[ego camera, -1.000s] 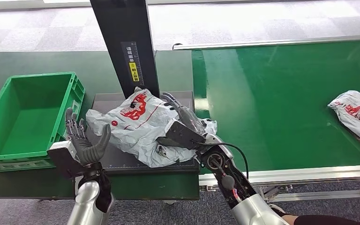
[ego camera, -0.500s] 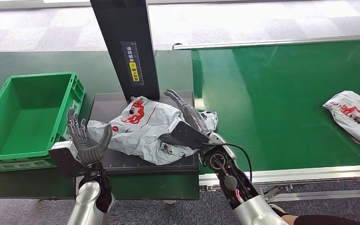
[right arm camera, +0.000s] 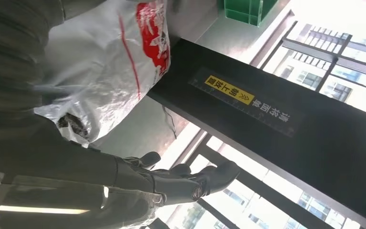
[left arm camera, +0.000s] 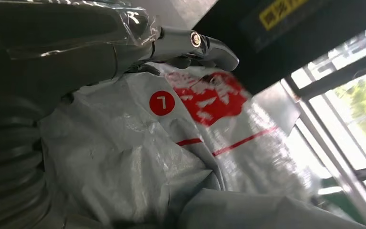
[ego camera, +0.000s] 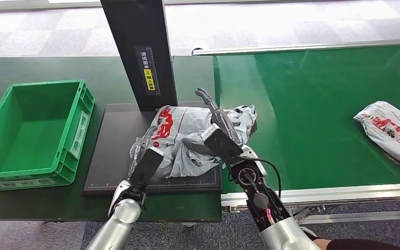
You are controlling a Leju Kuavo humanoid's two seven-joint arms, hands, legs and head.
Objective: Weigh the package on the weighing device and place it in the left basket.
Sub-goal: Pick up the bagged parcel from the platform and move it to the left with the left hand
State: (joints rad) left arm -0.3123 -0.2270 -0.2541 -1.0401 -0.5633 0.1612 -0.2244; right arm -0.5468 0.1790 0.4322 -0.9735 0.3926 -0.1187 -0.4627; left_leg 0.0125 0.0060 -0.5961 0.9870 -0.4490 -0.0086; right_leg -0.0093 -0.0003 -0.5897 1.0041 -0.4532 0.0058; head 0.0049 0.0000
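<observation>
A grey plastic package (ego camera: 185,133) with red print lies crumpled on the black weighing plate (ego camera: 109,151), toward its right side. My left hand (ego camera: 147,164) presses against the package's near left side; in the left wrist view its fingers (left arm camera: 195,43) lie stretched over the package (left arm camera: 162,157). My right hand (ego camera: 219,133) rests against the package's right side with its fingers (ego camera: 208,101) stretched out straight toward the post. In the right wrist view the package (right arm camera: 109,62) lies beside the palm and the fingers (right arm camera: 186,183) hold nothing. The green basket (ego camera: 78,130) stands to the left, with nothing in it.
The scale's black post (ego camera: 138,47) rises at the back of the plate, close to my right fingertips. A green conveyor belt (ego camera: 302,104) runs to the right, with a second grey package (ego camera: 390,133) near its right end. Dark green tabletop surrounds the basket.
My left hand has gone from standing open beside the plate to pressing into the package's left side. The package has slid right and bunched up. My right hand has shifted right and back.
</observation>
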